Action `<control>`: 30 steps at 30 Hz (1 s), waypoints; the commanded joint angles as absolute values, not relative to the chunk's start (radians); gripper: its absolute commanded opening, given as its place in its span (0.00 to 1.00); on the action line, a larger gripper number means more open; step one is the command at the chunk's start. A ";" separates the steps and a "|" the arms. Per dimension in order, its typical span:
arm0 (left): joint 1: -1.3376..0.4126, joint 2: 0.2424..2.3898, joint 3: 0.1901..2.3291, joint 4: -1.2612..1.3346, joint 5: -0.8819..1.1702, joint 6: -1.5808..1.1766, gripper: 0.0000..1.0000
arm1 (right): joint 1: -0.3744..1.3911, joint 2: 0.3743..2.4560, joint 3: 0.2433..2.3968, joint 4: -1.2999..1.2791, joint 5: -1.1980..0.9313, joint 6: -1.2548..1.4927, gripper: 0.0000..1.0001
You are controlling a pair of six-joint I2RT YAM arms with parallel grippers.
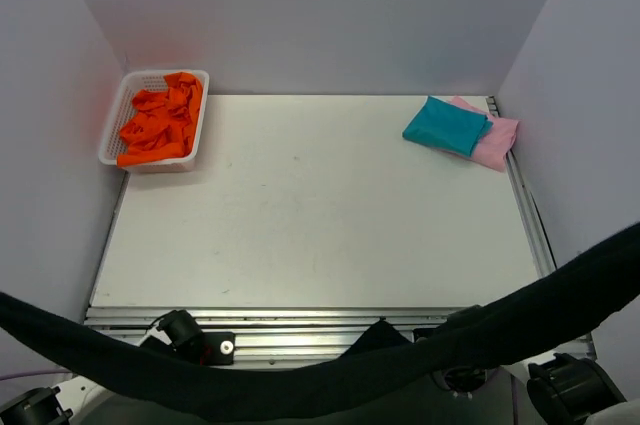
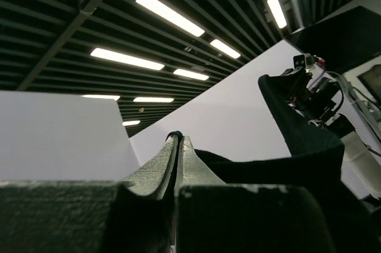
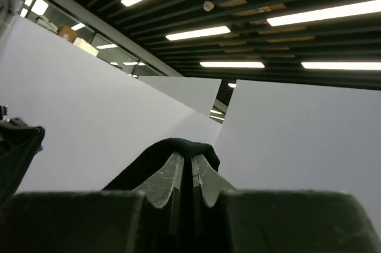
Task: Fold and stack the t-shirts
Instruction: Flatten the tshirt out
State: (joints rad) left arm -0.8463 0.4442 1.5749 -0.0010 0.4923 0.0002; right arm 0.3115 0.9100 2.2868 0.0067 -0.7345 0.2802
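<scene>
The black t-shirt (image 1: 300, 377) hangs as a sagging band across the bottom of the top view, close under the camera, stretched from left to right. My left gripper (image 2: 177, 140) points up at the ceiling, shut on a thin edge of that black cloth (image 2: 286, 169). My right gripper (image 3: 190, 159) also points upward, shut on a bunched fold of the same shirt (image 3: 178, 146). Neither gripper shows in the top view. A folded teal t-shirt (image 1: 445, 125) lies on a folded pink t-shirt (image 1: 502, 142) at the table's far right corner.
A white basket (image 1: 112, 127) of orange cloth pieces (image 1: 160, 125) stands at the far left corner. White walls enclose the table on three sides. The arm bases (image 1: 190, 337) sit at the near edge behind the hanging shirt.
</scene>
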 commanded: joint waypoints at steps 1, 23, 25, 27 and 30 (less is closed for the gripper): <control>-0.835 0.509 1.511 0.029 0.283 -0.003 0.02 | 0.311 1.101 2.378 -0.098 -0.577 0.264 0.00; -0.304 1.750 1.251 0.152 -0.460 -0.279 0.02 | 0.236 1.912 1.535 0.259 0.092 0.244 0.00; -0.281 1.860 1.406 0.095 -0.447 -0.285 0.02 | 0.232 2.060 1.665 0.229 0.113 0.247 0.00; -0.246 1.977 1.527 0.063 -0.401 -0.284 0.02 | 0.222 2.185 1.767 0.177 0.146 0.250 0.00; -0.212 2.052 1.626 0.052 -0.374 -0.262 0.02 | 0.215 2.320 1.955 0.114 0.189 0.232 0.00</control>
State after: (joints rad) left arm -0.2409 2.0602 1.4841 0.0452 -0.4107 -0.2447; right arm 0.2222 2.2608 1.8088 0.1280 0.0994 0.2359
